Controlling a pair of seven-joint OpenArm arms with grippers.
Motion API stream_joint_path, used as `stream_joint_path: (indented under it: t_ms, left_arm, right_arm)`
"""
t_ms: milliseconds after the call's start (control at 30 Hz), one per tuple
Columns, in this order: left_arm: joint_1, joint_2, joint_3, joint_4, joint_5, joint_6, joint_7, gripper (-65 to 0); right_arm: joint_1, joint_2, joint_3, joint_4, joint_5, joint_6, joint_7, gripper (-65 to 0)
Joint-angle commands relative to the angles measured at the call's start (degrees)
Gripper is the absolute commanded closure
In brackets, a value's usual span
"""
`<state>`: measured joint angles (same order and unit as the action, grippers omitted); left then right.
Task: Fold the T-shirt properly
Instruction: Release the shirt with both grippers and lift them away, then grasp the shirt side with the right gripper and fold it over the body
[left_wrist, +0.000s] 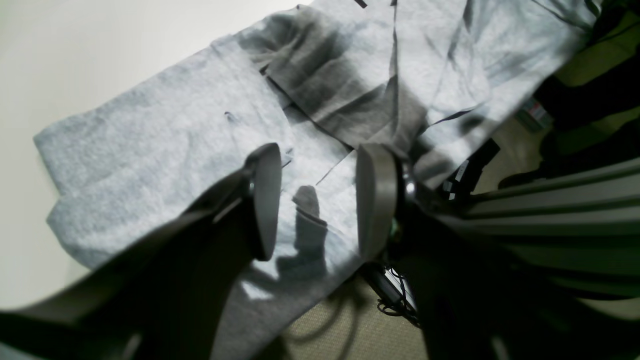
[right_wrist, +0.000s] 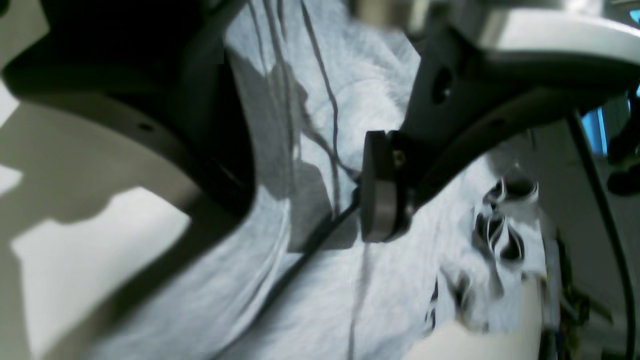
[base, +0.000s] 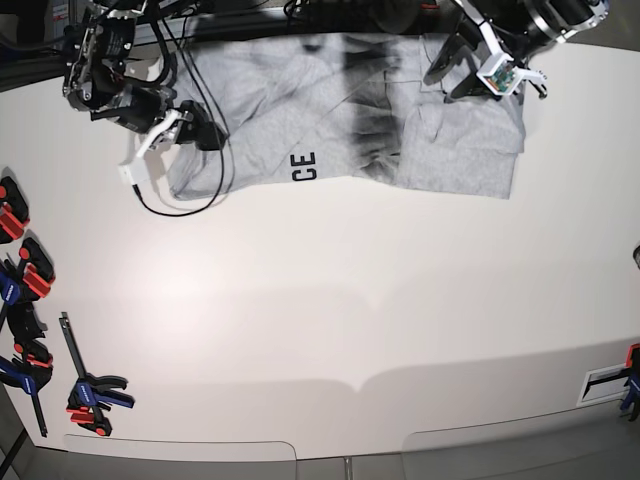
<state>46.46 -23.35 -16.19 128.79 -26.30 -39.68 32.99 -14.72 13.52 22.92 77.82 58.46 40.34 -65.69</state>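
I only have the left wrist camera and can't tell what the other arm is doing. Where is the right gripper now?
Observer: The right gripper is at the opposite end of the T-shirt from the left gripper. Its jaws are apart, with cloth beneath them.
Operator: Is any lettering readable?
Observer: Yes. In the base view, black letters CE show at the shirt's edge facing the open table.
Operator: Is anything else on the table?
Observer: Red, blue and black clamps lie along the table edge on the right arm's side, well away from the shirt.
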Motion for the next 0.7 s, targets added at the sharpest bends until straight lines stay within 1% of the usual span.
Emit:
stream_joint_path:
  t_ms: [0,67,167,267,400,500,567,667]
  left_arm:
    - [0.5,-0.33,-0.37,1.07,-0.74,-0.32,-1.31,-23.0]
    - [0.5,-0.31,-0.66,1.07,-0.76,-0.32,-1.31,-23.0]
    - [0.5,-0.31,-2.6,1.07,-0.76,-0.32,-1.27,-22.9]
    - [0.5,-0.31,-7.39,1.07,-0.83,-0.11,-0.92,-18.5]
    - [0.52,-0.31,-15.63,1.05,-0.85,3.72,-0.87,-10.8]
    - [0.5,-0.33,-20.48,0.39,-0.85,8.17,-0.94,0.0]
    - [0.46,-0.33,-22.45,-1.81,-0.83,9.55,-1.18,0.0]
    - [-0.61,-0.33,-23.15,-8.66,-0.87,9.75,-1.4,0.0]
  right_arm:
    - [-0.2,0.31,-0.94,0.04,-2.51,-0.34,-2.56,-20.5]
    - [-0.2,0.31,-2.16,0.04,-2.51,-0.34,-2.29,-14.3]
    - [-0.11,0.31,-2.73,0.04,-2.51,-0.34,-2.27,-0.4]
    - [0.42,0.33,-1.95,0.07,-2.51,-0.34,-2.47,0.0]
    - [1.75,0.35,0.39,0.57,-2.49,-0.34,-2.54,0.0]
    - [2.36,0.33,1.99,2.58,-2.49,-0.34,-2.54,0.0]
    - [2.34,0.35,2.36,4.94,-2.51,-0.34,-2.54,0.0]
    - [2.34,0.35,2.36,9.07,-2.54,-0.34,-2.97,0.0]
